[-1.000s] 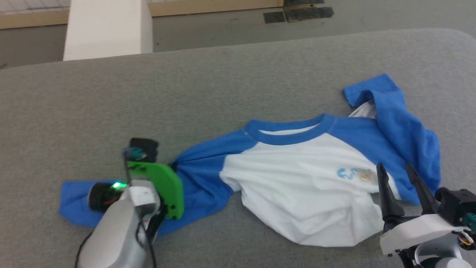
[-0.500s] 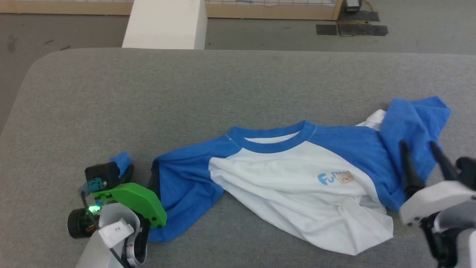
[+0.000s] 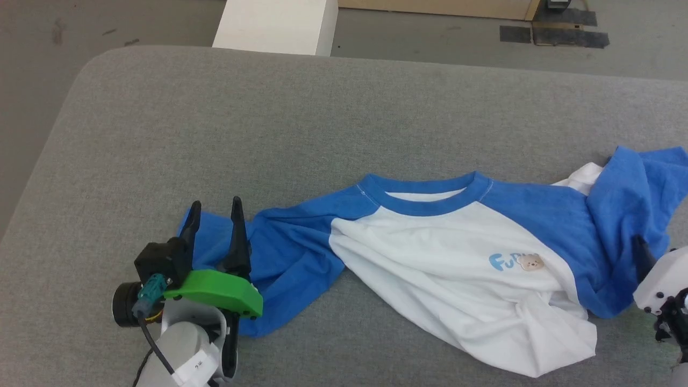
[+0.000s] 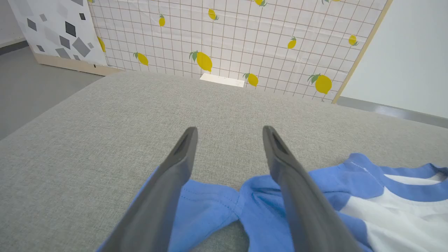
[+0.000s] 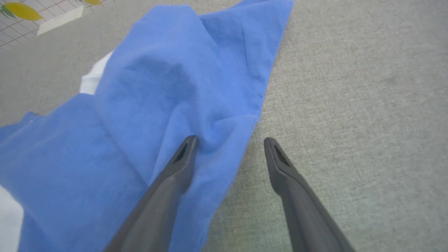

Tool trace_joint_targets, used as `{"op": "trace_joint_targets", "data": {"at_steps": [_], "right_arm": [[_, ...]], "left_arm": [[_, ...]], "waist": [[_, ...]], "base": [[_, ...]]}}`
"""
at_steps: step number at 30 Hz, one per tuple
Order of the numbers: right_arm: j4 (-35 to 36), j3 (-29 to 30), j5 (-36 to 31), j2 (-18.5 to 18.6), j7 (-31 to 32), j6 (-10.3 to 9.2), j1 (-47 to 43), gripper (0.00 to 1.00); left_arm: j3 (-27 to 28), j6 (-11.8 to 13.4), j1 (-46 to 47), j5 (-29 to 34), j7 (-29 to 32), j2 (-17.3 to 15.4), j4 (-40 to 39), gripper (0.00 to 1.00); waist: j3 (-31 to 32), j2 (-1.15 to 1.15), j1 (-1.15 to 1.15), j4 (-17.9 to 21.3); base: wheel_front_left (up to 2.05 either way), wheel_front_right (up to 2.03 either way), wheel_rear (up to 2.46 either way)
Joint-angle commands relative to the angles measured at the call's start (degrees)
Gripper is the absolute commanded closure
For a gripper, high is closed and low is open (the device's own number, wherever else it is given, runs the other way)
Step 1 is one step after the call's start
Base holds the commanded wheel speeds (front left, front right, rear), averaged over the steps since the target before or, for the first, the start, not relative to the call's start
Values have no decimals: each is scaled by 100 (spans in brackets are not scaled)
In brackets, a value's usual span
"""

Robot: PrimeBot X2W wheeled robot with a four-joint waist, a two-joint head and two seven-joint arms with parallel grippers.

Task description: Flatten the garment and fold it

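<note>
Altogether one garment (image 3: 451,279), two grippers (image 3: 215,203) (image 5: 229,140) (both spread)

The head camera looks from high up, steeply down on the grey tabletop (image 3: 322,118). It is wide enough to take in bare floor (image 3: 134,21) at 12 o'clock and the left pincer (image 3: 215,202) at 7 o'clock. The left wrist camera sits low, facing almost level across the tabletop toward a lemon-print panel (image 4: 227,35) at 12 o'clock. The right wrist camera tilts sharply downward along the right pincer (image 5: 230,139), very close. Each wrist view shares one blue sleeve of the garment (image 3: 446,252) with the head view.
</note>
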State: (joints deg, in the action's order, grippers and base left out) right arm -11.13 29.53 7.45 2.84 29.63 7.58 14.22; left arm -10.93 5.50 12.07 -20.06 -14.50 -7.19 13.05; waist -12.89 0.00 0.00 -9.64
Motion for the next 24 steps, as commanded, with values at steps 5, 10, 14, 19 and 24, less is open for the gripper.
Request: {"op": "trace_joint_targets", "data": {"at_steps": [5,10,14,19,24], "right_arm": [[-231,-112,341,4,180,-9,169,100],[-156,-149,546,4,45,-9,-1,100],[433,198,169,4,-116,-9,-529,100],[1281,705,216,4,393,-9,-1602,100],[1789,992,431,4,1355,-9,-2586,100]], "left_arm": [[146,-81,-34,169,-48,52,-121,0],[273,-131,-187,255,-49,69,-103,0],[298,-180,-239,313,-49,100,-51,0],[374,-216,-370,343,-49,104,-6,0],[456,-243,-495,352,-50,77,4,0]], "waist": [[-11,0,0,157],[106,0,0,362],[249,0,0,431],[404,0,0,586],[474,0,0,775]], "base": [[0,0,0],[0,0,0],[0,0,0],[0,0,0],[0,0,0]]}}
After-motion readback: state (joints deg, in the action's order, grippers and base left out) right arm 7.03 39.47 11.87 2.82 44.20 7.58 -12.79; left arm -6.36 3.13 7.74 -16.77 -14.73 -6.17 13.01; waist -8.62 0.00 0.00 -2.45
